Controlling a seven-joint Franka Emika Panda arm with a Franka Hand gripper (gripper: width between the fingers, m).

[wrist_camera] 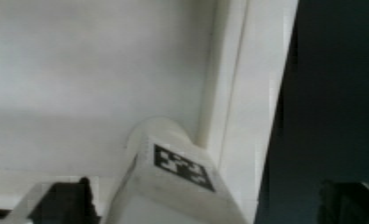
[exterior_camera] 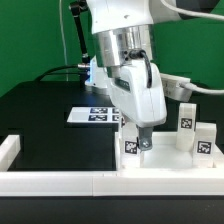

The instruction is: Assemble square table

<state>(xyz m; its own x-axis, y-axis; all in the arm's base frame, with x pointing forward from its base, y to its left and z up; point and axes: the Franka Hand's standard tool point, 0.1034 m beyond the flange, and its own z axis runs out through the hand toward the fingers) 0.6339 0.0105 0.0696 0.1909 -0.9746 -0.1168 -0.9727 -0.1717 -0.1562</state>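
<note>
Straddling leg (wrist_camera: pixel 170 165), end effector (wrist_camera: pixel 207 200) open

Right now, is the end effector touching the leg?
Cannot tell. Wrist view: the leg sits between the spread fingers, clear of one, but tight beside the other at the frame edge.

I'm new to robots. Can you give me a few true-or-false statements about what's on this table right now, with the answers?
1. The square table top lies at the exterior view's right, against the white border wall. True.
2. The marker board stands upright. False: it lies flat on the black table.
3. A tagged leg shows between the fingers in the wrist view. True.
4. The table surface is red. False: it is black.
</note>
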